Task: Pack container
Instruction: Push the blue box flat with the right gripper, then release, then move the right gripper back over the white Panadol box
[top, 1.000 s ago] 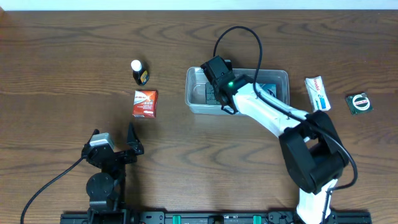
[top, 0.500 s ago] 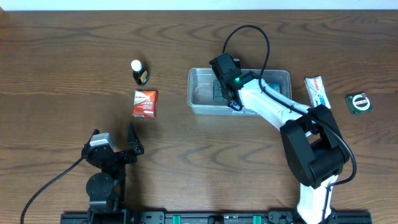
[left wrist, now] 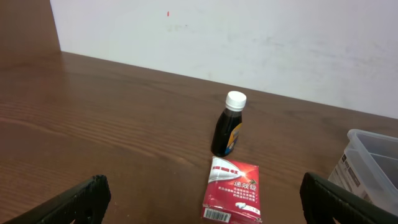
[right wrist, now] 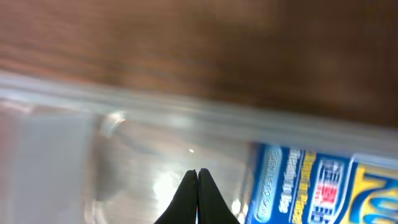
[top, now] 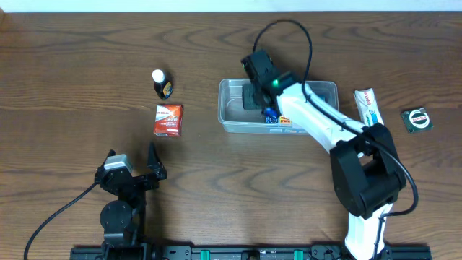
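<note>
The clear plastic container (top: 232,115) sits at the table's centre right; its rim shows in the right wrist view (right wrist: 186,112) and its corner in the left wrist view (left wrist: 373,158). A blue box (top: 278,118) lies inside it, also seen in the right wrist view (right wrist: 317,186). My right gripper (top: 253,97) is shut and empty, over the container's left part, fingertips together (right wrist: 198,177). My left gripper (top: 133,173) is open and empty at the front left, facing a small red box (left wrist: 233,190) and a dark bottle (left wrist: 229,124).
In the overhead view the red box (top: 168,119) and the white-capped bottle (top: 162,84) lie left of the container. A white tube (top: 368,107) and a square green item (top: 417,119) lie to its right. A black cable loops above the right arm.
My right gripper moved up toward the container's far side. The blue box, hidden under the arm before, now shows at the container's near wall. The left arm has not moved.
</note>
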You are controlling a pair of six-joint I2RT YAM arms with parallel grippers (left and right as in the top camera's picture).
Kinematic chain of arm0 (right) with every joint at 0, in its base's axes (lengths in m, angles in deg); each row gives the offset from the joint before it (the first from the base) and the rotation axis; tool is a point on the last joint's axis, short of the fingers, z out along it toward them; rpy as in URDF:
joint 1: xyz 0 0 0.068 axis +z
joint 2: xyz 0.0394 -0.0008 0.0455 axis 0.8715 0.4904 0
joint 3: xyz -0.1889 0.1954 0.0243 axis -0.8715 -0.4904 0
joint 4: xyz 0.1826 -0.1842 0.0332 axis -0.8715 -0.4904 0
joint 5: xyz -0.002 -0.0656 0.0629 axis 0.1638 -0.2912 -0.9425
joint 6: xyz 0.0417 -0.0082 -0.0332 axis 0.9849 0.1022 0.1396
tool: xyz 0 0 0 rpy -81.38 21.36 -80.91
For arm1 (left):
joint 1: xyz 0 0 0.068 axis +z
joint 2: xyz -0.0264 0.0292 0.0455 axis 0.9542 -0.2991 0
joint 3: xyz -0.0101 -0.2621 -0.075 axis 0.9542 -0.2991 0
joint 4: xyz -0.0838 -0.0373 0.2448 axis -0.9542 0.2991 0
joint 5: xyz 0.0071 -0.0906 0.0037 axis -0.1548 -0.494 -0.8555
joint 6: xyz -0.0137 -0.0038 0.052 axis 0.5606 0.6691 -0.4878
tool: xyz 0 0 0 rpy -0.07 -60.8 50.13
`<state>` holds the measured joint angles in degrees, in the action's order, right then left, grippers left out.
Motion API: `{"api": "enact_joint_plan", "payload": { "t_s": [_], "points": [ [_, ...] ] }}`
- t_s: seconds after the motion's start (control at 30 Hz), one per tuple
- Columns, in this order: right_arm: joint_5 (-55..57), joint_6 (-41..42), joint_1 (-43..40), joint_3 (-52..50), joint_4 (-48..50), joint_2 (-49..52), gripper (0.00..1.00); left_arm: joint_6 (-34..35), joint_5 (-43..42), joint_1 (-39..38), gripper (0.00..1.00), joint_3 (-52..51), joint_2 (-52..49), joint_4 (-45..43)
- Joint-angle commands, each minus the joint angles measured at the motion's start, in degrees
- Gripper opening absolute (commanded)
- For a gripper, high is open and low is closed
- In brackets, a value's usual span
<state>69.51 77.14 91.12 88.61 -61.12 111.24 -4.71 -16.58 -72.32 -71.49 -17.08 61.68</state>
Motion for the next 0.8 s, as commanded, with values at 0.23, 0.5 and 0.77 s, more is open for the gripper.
{"api": "enact_joint_plan", "payload": {
  "t_s": [0.23, 0.5, 0.77],
  "points": [
    [3.30, -8.76, -9.79, 12.50, -19.69, -12.76, 0.01, 0.48, 0.66, 0.24, 0.98, -1.92, 0.33, 0.74],
    [-1.53, -11.47, -27.61, 11.37, -33.07, -14.86, 0.01, 0.48, 0.66, 0.24, 0.98, -1.92, 0.33, 0.74],
    [-4.92, -15.08, -31.91, 3.15, -30.56, -14.82, 0.01, 0.48, 0.66, 0.24, 0.98, -1.92, 0.35, 0.74]
  ]
}}
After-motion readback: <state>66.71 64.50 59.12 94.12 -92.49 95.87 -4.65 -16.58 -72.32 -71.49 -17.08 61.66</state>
